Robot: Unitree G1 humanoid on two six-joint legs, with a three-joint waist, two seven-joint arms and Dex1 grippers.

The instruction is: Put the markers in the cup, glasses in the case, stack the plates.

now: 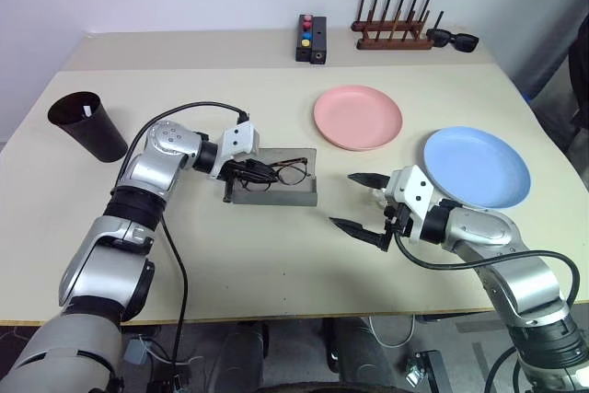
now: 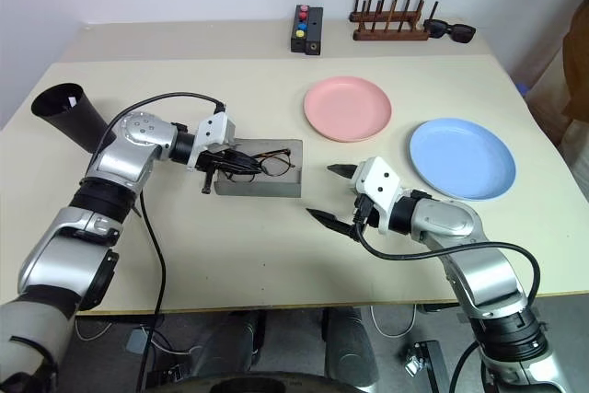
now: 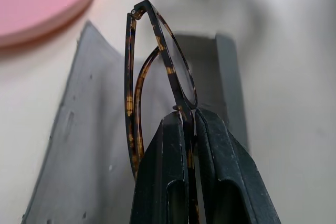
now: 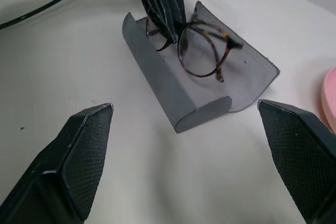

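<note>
A: Where are the glasses point(image 1: 276, 172)?

B: Pinched in the left gripper point(image 1: 241, 175), fingers pressed on the frame, hanging just over the open grey case point(image 1: 304, 192).

A: How would you finish it well?

B: I'd line the frame up with the trough, lower until it rests flat, then let go — a tilted frame could catch on the case wall.

A: And the right gripper point(image 1: 361, 202)?

B: Spread wide, holding nothing, near the case — handy for steadying it or shutting the lid.
</note>
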